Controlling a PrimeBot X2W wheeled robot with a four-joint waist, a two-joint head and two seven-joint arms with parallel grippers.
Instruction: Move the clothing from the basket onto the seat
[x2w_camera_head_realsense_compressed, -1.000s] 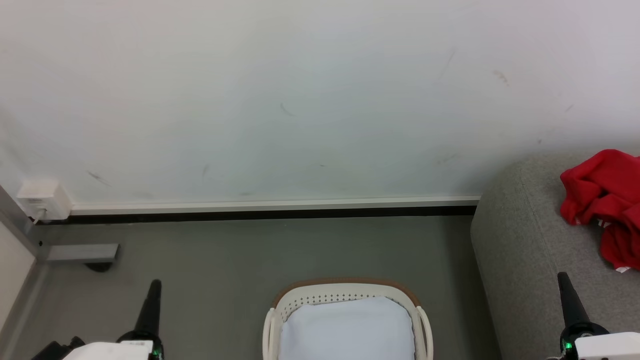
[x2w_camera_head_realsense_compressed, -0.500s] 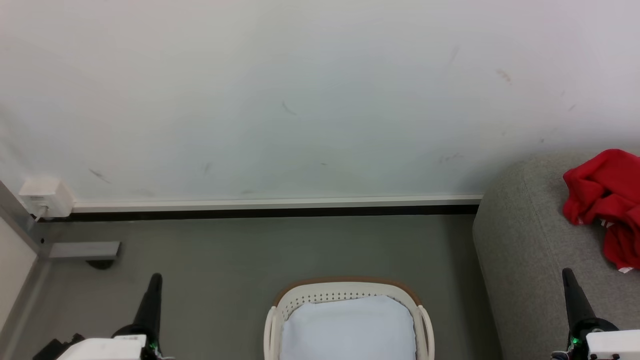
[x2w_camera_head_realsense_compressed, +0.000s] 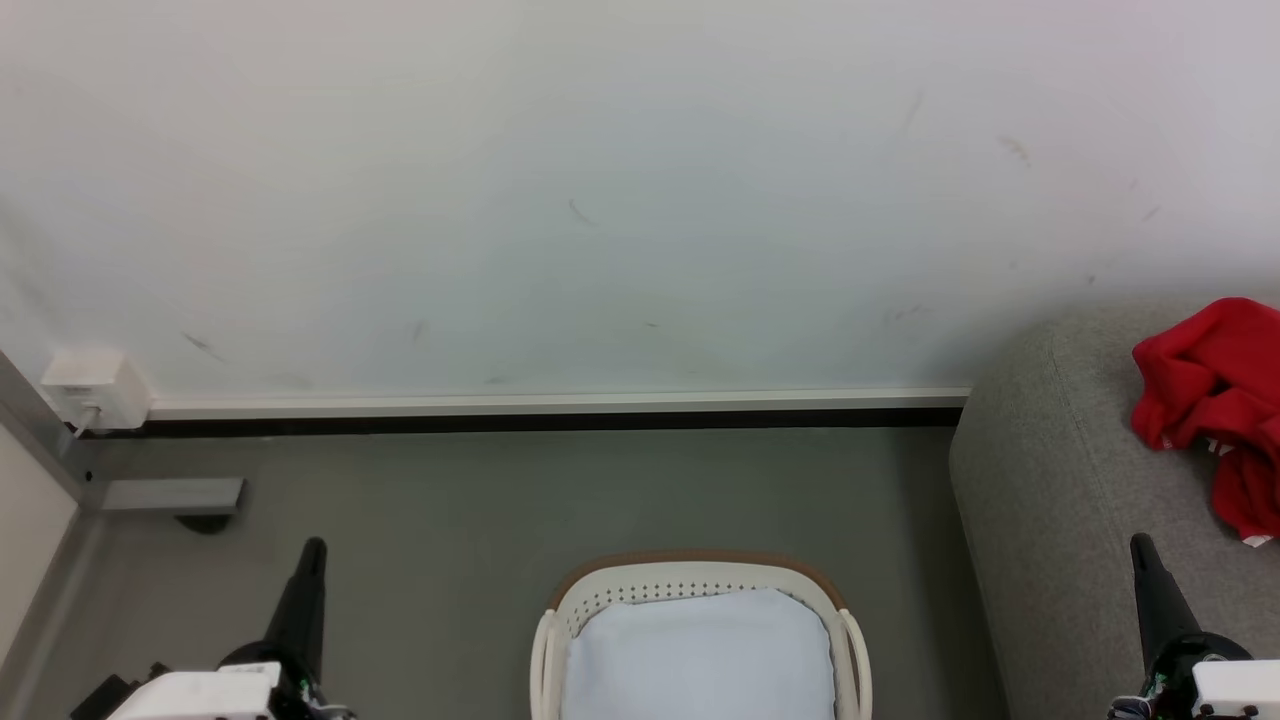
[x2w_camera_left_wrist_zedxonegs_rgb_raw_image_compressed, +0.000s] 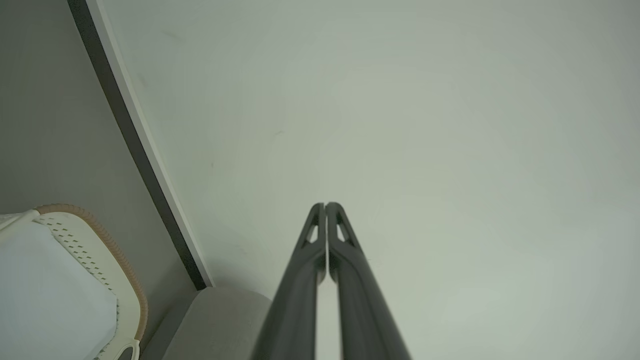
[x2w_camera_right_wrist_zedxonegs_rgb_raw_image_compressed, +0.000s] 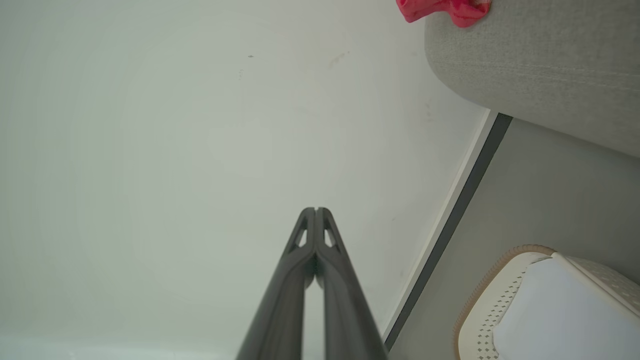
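Clothing (x2w_camera_head_realsense_compressed: 1203, 392) — heaped on seat (x2w_camera_head_realsense_compressed: 1058, 520).

**Scuffed and Plain**

Faced a broad off-white painted wall (x2w_camera_head_realsense_compressed: 640, 180), lightly scuffed with thin dark marks. Ended below in a narrow white skirting strip (x2w_camera_head_realsense_compressed: 550, 404) over a thin black band (x2w_camera_head_realsense_compressed: 550, 423). Met a smooth matte grey floor (x2w_camera_head_realsense_compressed: 450, 520) there. Carried a small white plastic box with a cable (x2w_camera_head_realsense_compressed: 92, 388) at far left, just above a flat grey metal bar (x2w_camera_head_realsense_compressed: 172, 494) near the floor. Lit evenly and softly.
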